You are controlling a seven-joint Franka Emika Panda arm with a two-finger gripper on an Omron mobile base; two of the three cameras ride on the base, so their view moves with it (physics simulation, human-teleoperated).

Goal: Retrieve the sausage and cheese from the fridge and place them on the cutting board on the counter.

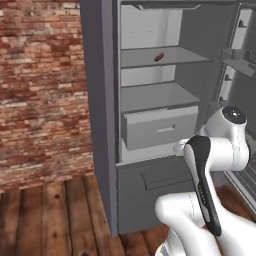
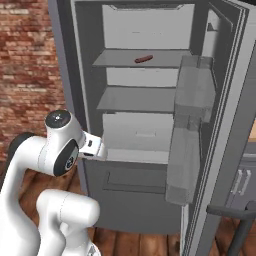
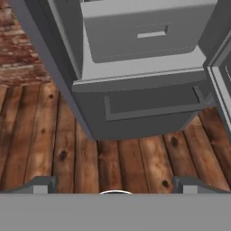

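I am a white robot arm parked in front of the fridge (image 1: 100, 100), a tall dark grey cabinet whose door stands swung open to my right. Behind it is a red brick wall (image 1: 40, 85), and under me a wooden plank floor (image 3: 54, 149).

My gripper (image 3: 115, 182) points low, at the fridge's bottom panel and the floorboards in front of it. Its two dark tips sit far apart at the bottom corners of the hand view, so the jaws are fully spread and hold nothing.

The sausage (image 1: 159, 57) lies on the upper pale grey shelf, a short reddish-brown cylinder resting flat on its side. In the right base view the sausage (image 2: 142, 59) looks long from left to right, roughly across the shelf with one end angled slightly back. Below it are an empty-looking middle shelf and then a pale drawer (image 1: 160, 127) (closed, with a small recessed handle).

The relation that matters, as I judge it: the sausage is well above my hand and deeper into the cabinet, so I must raise and level the hand, then close across the sausage's short width.

I cannot make out the cheese or the cutting board from here.
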